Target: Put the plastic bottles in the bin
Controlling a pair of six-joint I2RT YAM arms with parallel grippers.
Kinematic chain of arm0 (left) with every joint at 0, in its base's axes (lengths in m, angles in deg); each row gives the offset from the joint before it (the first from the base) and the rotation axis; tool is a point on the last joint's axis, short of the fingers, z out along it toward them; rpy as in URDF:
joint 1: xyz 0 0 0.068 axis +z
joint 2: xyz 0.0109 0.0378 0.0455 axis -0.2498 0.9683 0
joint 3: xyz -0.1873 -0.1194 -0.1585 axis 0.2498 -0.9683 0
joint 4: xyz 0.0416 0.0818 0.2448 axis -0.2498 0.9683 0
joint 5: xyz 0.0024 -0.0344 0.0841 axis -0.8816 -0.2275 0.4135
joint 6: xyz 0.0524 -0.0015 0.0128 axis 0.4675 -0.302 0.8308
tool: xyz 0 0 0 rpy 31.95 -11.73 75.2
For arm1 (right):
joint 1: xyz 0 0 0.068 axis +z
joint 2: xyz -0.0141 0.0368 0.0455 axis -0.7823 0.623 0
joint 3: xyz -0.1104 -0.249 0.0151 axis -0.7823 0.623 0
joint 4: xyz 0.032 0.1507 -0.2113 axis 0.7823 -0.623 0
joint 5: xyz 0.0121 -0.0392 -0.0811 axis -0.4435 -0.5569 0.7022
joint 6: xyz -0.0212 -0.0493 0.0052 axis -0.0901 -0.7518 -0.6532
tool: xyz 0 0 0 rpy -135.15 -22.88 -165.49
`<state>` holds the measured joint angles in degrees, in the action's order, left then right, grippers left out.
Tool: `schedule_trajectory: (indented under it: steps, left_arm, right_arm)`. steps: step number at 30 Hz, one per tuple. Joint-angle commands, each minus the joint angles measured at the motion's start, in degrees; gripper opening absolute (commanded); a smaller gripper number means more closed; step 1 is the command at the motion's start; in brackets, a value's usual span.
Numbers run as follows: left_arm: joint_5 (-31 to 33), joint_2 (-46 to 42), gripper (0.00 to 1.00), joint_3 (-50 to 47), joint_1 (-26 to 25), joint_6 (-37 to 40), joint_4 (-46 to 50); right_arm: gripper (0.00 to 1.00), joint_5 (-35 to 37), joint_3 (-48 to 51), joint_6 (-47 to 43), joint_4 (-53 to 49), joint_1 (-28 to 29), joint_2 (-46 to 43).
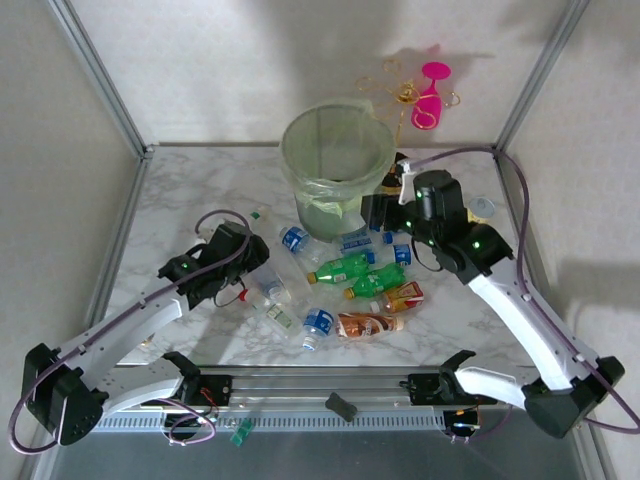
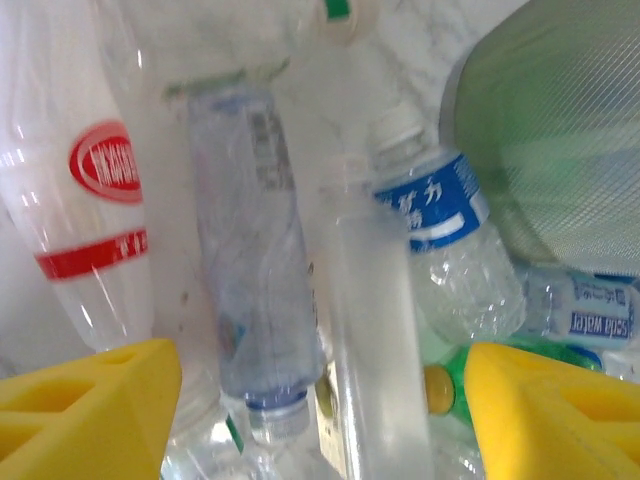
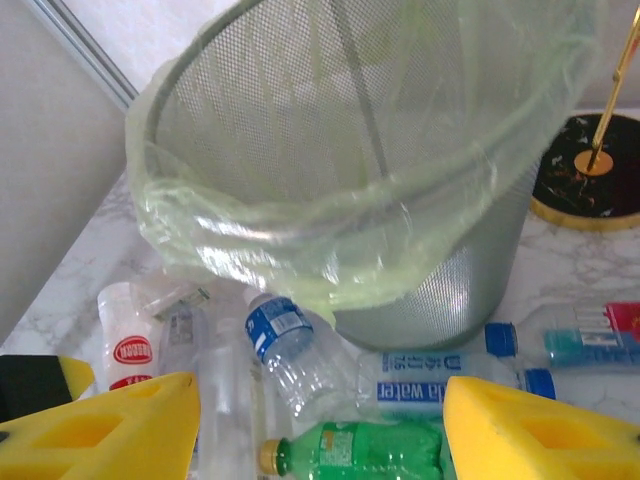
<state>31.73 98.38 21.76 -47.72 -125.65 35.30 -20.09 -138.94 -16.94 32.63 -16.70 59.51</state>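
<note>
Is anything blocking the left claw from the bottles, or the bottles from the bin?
Nothing visible. The left gripper hangs open just above the clear bottles, nothing between. Toward the bin lie only other bottles, and its top is open. The gold stand sits off to its side.

Marble table [image 1: 180,190] seen from above. Bin [image 1: 318,200] at rear centre, green liner folded over its rim. Plastic bottles [image 1: 342,268] lie scattered in front of it: 2 green, 2 brown-orange labelled, several clear. Left gripper [image 1: 250,262] is over the clear bottles; right gripper [image 1: 378,212] is just beside the bin. Pink wine glass [image 1: 430,95] hangs upside down behind.
</note>
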Motion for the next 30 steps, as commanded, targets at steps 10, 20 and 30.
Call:
schedule_trajectory:
  steps: [10,20,30]
  left_arm:
    - [-6.3,0.2,0.73,-10.7,-0.1,-9.8,-0.2]
    - [-8.7,3.8,0.63,-15.1,1.6,-13.6,-5.3]
    - [-9.9,8.4,0.6,-16.2,1.6,-14.9,-11.1]
  right_arm:
    - [0.67,2.3,7.8,1.7,1.3,0.2,-10.3]
    - [0.68,3.7,7.1,0.2,-0.6,0.2,-10.9]
    - [0.68,3.8,8.3,-0.1,-0.2,0.2,-10.9]
